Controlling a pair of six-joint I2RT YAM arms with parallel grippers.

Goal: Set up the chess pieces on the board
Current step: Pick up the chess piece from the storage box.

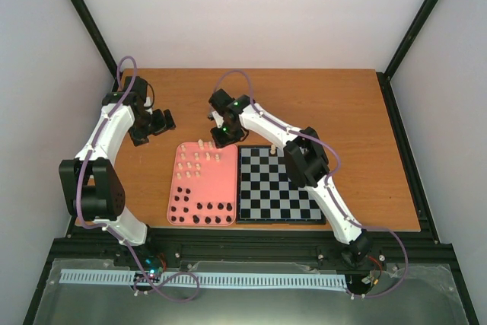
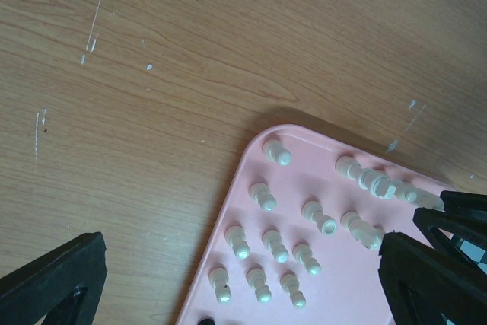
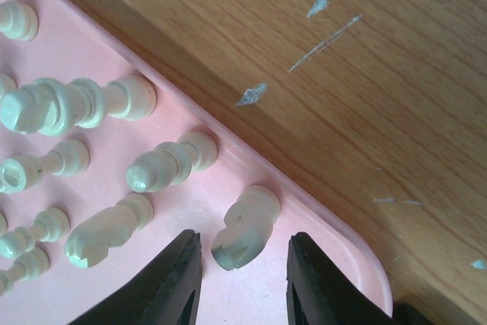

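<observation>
**Top view:** your right hand (image 1: 224,136) hangs over the far right corner of the pink tray (image 1: 213,184), beside the board (image 1: 275,195), which carries one cream piece (image 1: 273,148). The left hand (image 1: 160,121) waits spread above the surface (image 1: 342,112).

**Left wrist view:** cream pieces (image 2: 274,243) crowd the tray.

**Right wrist view:** the fingers (image 3: 179,283) flank a knight (image 3: 245,227) with narrow gaps, not yet pinching. An off-centre squeeze could topple it, or the inner finger could nudge its neighbour (image 3: 106,234)
</observation>
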